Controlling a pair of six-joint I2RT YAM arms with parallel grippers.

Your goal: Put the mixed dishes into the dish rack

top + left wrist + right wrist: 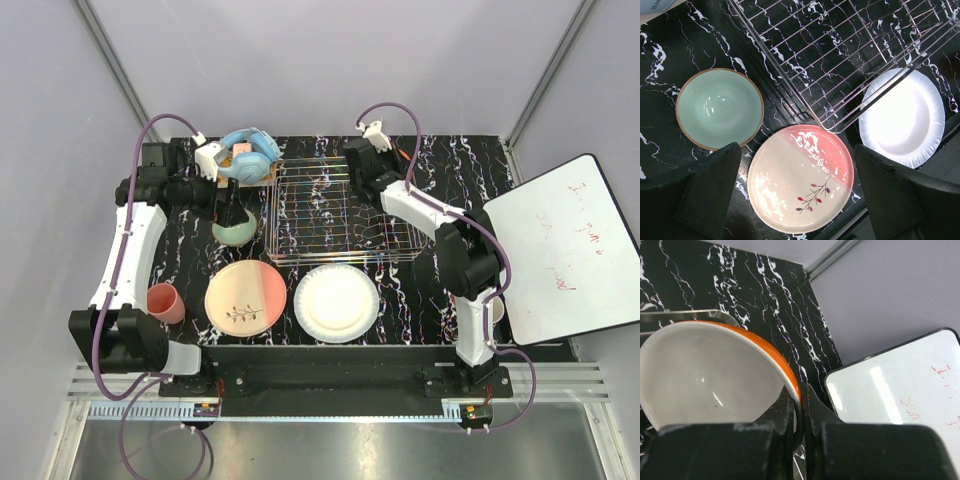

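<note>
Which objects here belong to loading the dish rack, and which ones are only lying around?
Job: silver wire dish rack; pink-and-cream leaf-sprig plate; plain white plate; pale green bowl; pink cup; orange-red mug.
Lying about: blue headphones; white board with red writing.

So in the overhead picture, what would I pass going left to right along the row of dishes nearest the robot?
First the pink cup, then the pink-and-cream plate, then the plain white plate, and last the white cup.

pale green bowl (720, 109), pink-and-cream plate (801, 177), orange-red mug (710, 375)
</note>
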